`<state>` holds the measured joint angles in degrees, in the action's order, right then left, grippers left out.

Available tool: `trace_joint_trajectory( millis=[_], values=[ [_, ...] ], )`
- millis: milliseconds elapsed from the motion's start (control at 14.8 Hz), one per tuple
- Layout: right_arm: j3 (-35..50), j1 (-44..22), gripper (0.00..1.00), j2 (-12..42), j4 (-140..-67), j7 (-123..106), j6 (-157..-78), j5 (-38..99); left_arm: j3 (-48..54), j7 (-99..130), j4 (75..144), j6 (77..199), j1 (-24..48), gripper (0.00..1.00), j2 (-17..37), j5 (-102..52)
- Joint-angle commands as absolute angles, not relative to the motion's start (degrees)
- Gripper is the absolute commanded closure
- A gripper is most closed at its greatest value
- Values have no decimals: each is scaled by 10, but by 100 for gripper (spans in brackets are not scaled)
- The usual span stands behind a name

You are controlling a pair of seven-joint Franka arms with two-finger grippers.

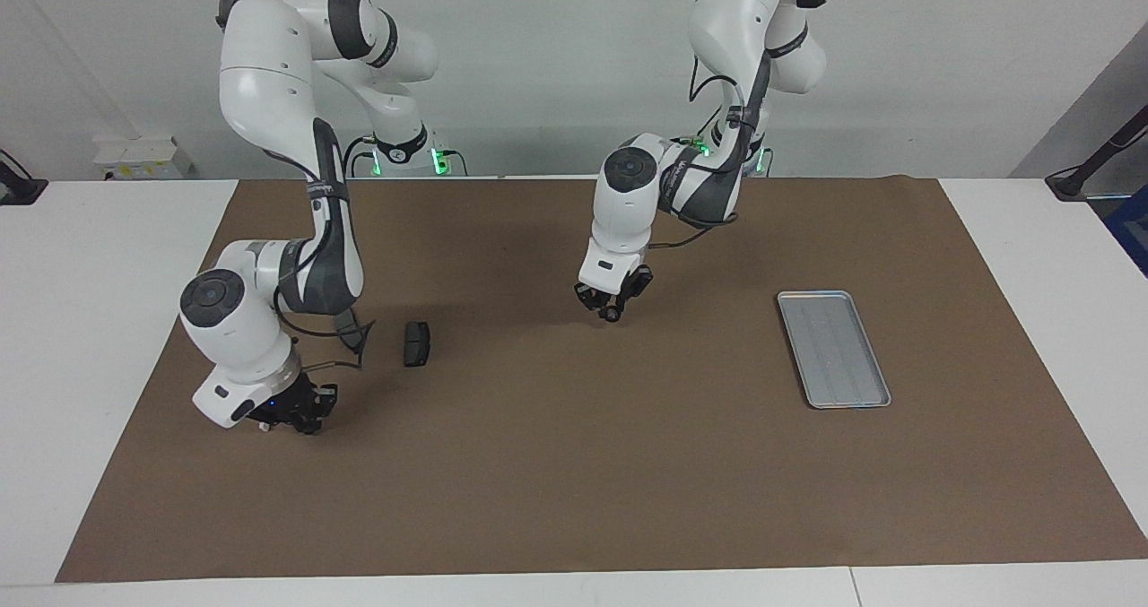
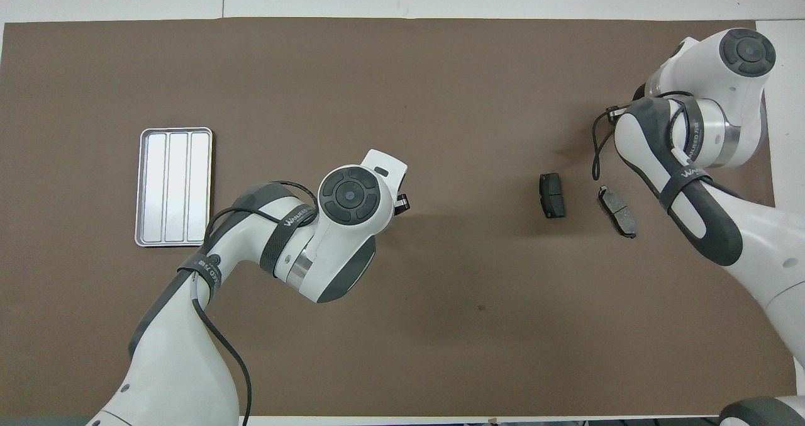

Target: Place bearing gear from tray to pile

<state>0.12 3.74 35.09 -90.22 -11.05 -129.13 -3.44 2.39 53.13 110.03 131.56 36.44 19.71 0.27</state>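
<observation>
Brown mat covers most of the white table, filling the centre of both views; bare white margins show at the frame edges. Light grey wall runs across the top of the facing view.

Right arm: enters from upper left of the facing view, folds down, wrist low over the mat at lower left of that frame. Right gripper hangs close above the mat; in the overhead view it is hidden under the arm's own wrist at upper right. Finger state: cannot tell.

Left arm: descends from the top centre-right of the facing view, elbow bent, wrist pointing down at frame centre. Left gripper is over bare mat, between the tray and the brake pads, a small gap under its tips. Whether the fingers are apart, together or clamped on something: cannot tell; the overhead view shows only a dark edge beside the wrist housing.

Tray, silver-grey, ribbed floor, lies flat at centre right of the facing view (centre left of the overhead), toward the left arm's end. Its floor looks bare; no bearing gear is made out in either view.

Pile: one dark brake pad right of centre in the overhead view, a second brake pad just beside it, apart, close to the right arm. In the facing view only the first shows.
</observation>
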Motion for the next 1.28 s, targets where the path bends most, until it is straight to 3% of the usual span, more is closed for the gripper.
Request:
trace_joint_trajectory(
  millis=[0,67,135,270,405,742,810,945,1012,1215],
  values=[
    [10,47,100,352,-912,-120,-1308,-29,14,546,1115,1341,376,100,197,14],
    [10,47,100,352,-912,-118,-1307,-29,14,546,1116,1346,376,100,199,14],
    [9,46,85,352,-911,-117,-1305,-29,14,546,1116,1347,378,100,200,14],
    [9,44,17,349,-911,-114,-1302,-29,14,546,1116,1348,379,100,200,14],
    [9,36,0,337,-911,-113,-1289,-29,14,546,1130,1366,381,100,200,14],
    [8,1,0,281,-907,-107,-1216,-35,14,546,1137,1379,383,100,200,14],
    [8,-3,0,268,-907,-97,-1200,-35,14,546,1137,1379,383,89,200,14],
    [10,-20,0,244,-906,-54,-1163,-35,14,538,1136,1380,383,10,200,15],
    [10,-32,0,234,-904,-34,-1147,-35,13,536,1135,1378,381,0,200,15],
    [11,-61,0,209,-904,37,-1108,-34,10,527,1125,1370,374,0,195,15]
  ],
)
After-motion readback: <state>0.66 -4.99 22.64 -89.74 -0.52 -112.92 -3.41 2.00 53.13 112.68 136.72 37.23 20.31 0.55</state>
